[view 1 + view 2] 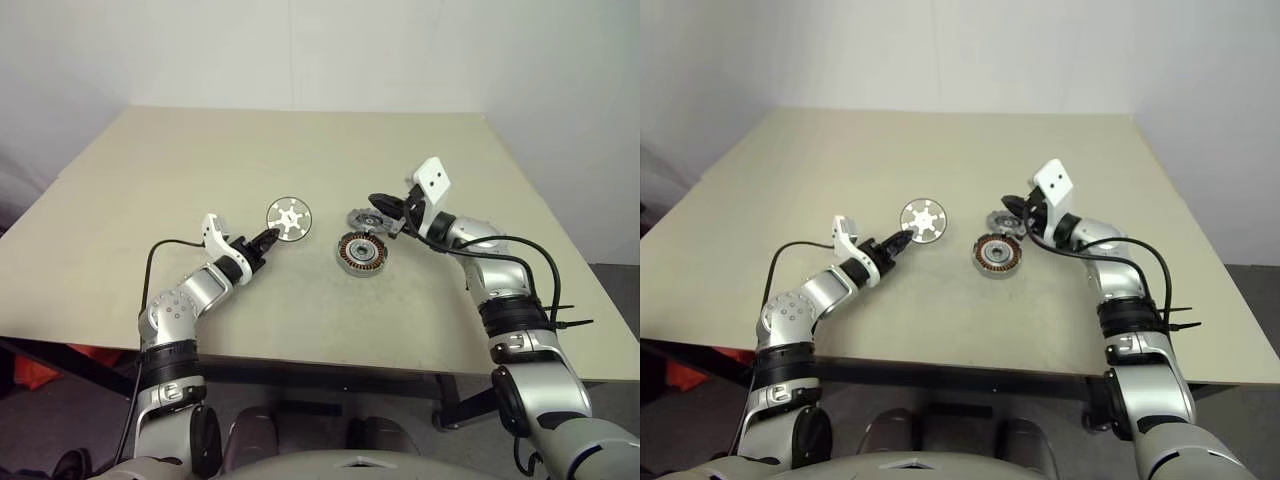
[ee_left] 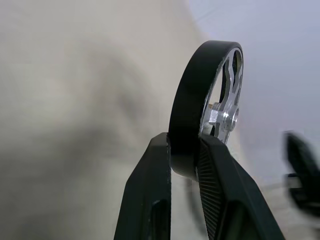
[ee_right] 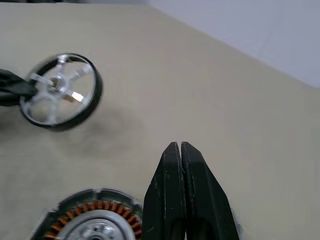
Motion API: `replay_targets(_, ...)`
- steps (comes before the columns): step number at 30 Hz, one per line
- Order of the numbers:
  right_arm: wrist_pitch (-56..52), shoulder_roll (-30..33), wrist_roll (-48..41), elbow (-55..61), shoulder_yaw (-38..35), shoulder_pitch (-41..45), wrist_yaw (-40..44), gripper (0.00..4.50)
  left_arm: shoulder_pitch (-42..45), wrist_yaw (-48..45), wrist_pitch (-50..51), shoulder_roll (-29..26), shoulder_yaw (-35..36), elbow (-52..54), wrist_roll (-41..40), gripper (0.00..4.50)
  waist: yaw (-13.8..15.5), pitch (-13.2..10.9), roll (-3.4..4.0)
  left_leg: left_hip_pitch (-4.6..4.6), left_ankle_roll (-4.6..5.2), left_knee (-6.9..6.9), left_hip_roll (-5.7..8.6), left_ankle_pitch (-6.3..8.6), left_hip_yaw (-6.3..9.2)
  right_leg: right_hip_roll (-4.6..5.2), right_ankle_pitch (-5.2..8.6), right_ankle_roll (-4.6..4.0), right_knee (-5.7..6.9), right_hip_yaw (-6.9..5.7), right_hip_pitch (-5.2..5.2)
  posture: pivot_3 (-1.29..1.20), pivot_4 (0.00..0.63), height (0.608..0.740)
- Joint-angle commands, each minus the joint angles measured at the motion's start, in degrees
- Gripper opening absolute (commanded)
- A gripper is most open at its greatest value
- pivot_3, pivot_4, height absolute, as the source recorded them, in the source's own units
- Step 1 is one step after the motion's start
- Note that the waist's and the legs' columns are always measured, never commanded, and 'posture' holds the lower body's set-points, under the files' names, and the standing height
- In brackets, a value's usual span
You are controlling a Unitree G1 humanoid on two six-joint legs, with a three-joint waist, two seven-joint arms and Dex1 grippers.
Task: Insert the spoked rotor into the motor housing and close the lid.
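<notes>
The left gripper (image 1: pixel 268 238) has its jaws clamped on the rim of the spoked rotor (image 1: pixel 288 219), a thin silver metal wheel with a dark outer band, held on edge above the beige worktop (image 1: pixel 130 190), probably so it can be carried over and tipped flat. The motor housing (image 1: pixel 361 252), a squat round cylinder ringed with copper windings, sits open-topped to its right. The right gripper (image 3: pixel 180 150), jaws closed and empty, hovers just behind it beside the notched grey metal lid (image 1: pixel 365 220), likely waiting its turn.

Robot lab or test bench, plain beige table (image 1: pixel 200 160), bare white walls (image 1: pixel 300 50), loose motor parts (image 1: pixel 361 252)
</notes>
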State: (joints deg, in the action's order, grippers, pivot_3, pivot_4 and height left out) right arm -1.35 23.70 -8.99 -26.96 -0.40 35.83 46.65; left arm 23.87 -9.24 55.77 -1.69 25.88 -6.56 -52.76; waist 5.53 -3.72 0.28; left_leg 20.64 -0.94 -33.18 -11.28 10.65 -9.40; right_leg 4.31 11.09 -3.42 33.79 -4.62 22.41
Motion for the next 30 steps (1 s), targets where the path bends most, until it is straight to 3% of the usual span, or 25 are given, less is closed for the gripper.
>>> replay_targets(1, 1.29, 1.83, -0.51, -2.05, -3.74, 3.09, -3.74, 0.0, 3.48, 6.68, 3.13, 2.39, 3.55, 0.65, -7.23, 0.69, 0.03, 0.0, 0.0, 0.0, 0.0, -0.01, 0.01, 0.0, -0.01, 0.0, 0.0, 0.0, 0.0, 0.0, 0.0, 0.0, 0.0, 0.74)
replay_targets(8, 3.42, 2.16, 0.26, -5.42, -7.3, 4.68, -12.03, 0.0, 10.25, 20.76, 9.05, 9.63, 4.76, -4.84, -15.68, 0.69, 0.22, -0.01, -0.03, 0.16, 0.15, -0.17, 0.16, 0.08, 0.0, 0.05, -0.01, 0.01, -0.01, 0.01, 0.01, 0.0, 0.0, 0.74)
replay_targets(15, 6.19, 1.34, 0.29, -5.32, -9.09, 4.7, -19.15, 0.0, 14.97, 24.86, 12.82, 10.76, 2.59, -10.76, -17.56, 0.69, 0.03, -0.01, -0.03, 0.66, 0.35, -0.16, 0.34, -0.05, 0.01, 0.0, -0.02, 0.03, 0.05, 0.0, 0.57, 0.0, 0.0, 0.74)
replay_targets(30, 6.91, 1.2, -0.05, -4.39, -8.9, 3.52, -20.81, 0.0, 18.01, 34.19, 17.15, 10.92, 3.58, -19.78, -28.12, 0.69, 0.31, -0.01, -0.03, 0.85, 0.5, -0.61, 0.37, 0.04, 0.02, 0.04, -0.09, 0.13, 0.11, 0.0, 0.57, 0.0, 0.0, 0.74)
